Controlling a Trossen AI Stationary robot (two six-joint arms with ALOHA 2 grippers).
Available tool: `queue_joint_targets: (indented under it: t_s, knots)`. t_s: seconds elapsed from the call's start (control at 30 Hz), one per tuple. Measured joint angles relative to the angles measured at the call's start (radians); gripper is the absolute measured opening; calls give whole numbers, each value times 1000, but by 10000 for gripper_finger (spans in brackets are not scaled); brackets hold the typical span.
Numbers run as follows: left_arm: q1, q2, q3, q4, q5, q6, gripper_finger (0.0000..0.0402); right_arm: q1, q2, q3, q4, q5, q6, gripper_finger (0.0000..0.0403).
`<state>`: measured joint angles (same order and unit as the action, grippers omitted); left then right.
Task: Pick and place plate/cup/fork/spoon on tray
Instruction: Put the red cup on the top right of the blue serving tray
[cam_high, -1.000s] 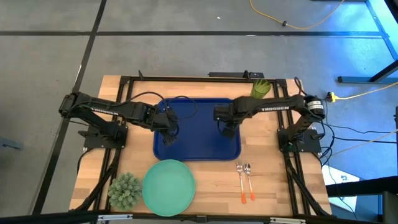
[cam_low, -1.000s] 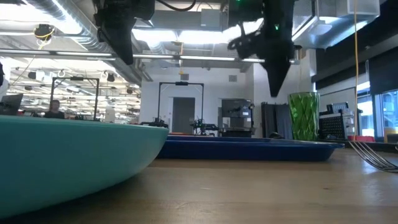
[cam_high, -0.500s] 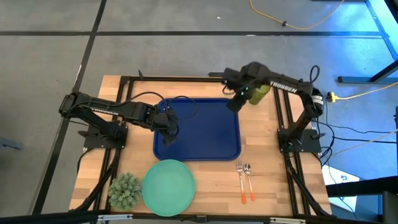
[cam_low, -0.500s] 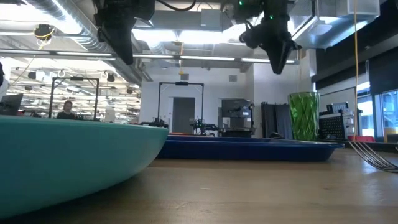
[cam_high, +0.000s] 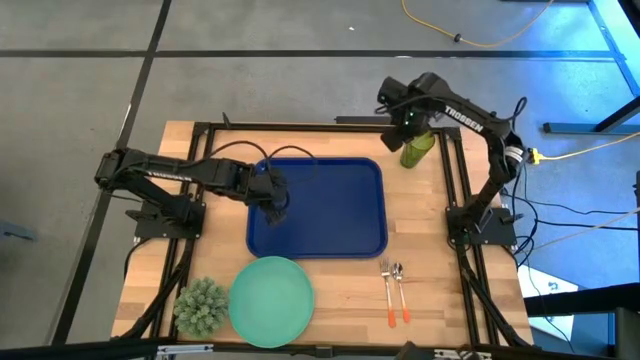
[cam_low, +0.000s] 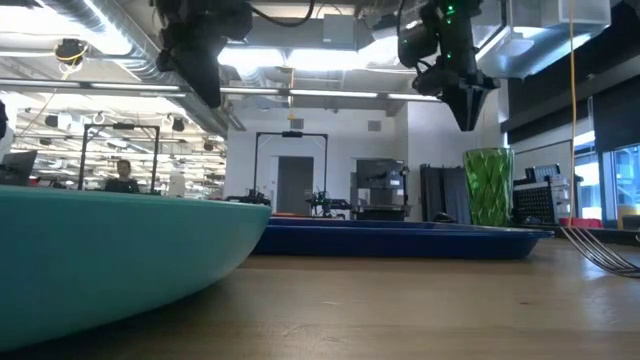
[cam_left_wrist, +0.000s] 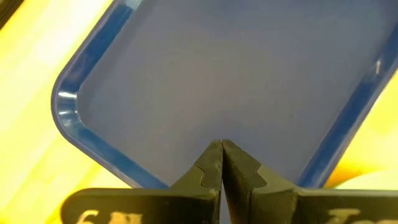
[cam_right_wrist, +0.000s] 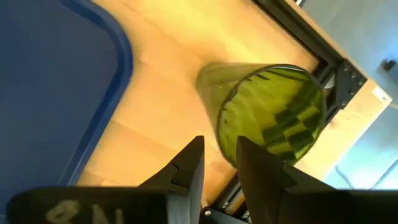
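Observation:
The dark blue tray (cam_high: 335, 215) lies in the middle of the table with nothing in it. The olive-green cup (cam_high: 418, 147) stands upright on the wood at the far right, beside the tray's far right corner. My right gripper (cam_high: 403, 128) hangs high above the table just beside the cup (cam_right_wrist: 273, 112), its fingers a little apart and holding nothing. My left gripper (cam_high: 276, 200) hovers shut and empty over the tray's left part (cam_left_wrist: 217, 74). The mint-green plate (cam_high: 271, 300) lies at the near edge. The orange-handled fork and spoon (cam_high: 392, 292) lie side by side at the near right.
A spiky grey-green ball plant (cam_high: 201, 306) stands at the near left, touching the plate's left side. Black frame rails (cam_high: 455, 170) run along the table's edges, close behind the cup. Bare wood lies between the tray and the cutlery.
My right gripper has left the tray's right part, risen, and swung toward the table's far right corner, ending high beside the cup. The cup, tray, plate and cutlery have stayed in place.

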<state>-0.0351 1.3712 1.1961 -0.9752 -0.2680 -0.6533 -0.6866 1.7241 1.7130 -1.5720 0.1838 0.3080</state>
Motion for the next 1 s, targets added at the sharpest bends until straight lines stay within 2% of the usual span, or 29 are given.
queue_joint_targets:
  t_s: [0.17,1.0]
  knots:
    - [23,0,0,1,0,-1,0,-46,0,-1,0,-94,-3,96]
    - [37,0,0,0,0,1,0,-65,1,-2,1,-89,6,96]
